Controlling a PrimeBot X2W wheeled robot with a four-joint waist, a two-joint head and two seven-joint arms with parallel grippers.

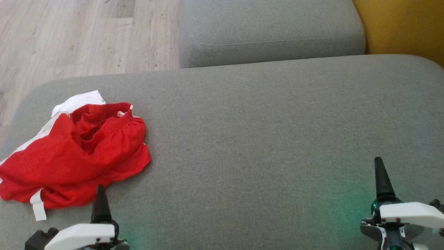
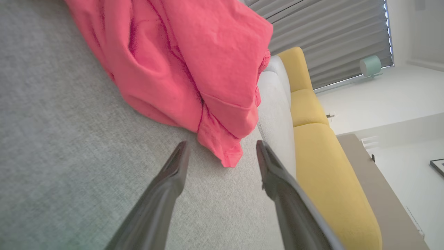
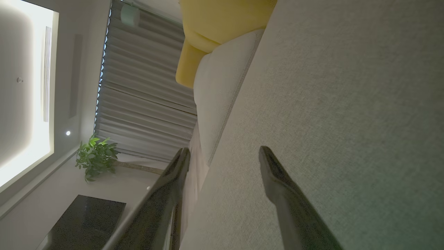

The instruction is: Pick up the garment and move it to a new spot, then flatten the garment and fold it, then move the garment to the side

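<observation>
The red garment (image 1: 74, 152) is seen crumpled at the left of the grey cushion (image 1: 260, 139), cut off by the picture's edge. Fingers of the left gripper (image 2: 221, 144) and right gripper (image 3: 224, 149) are held apart.

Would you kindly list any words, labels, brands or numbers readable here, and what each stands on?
None can be read. The red garment has a white strip with no legible print, the grey cushion is plain, and the framed picture is too small to tell.
</observation>
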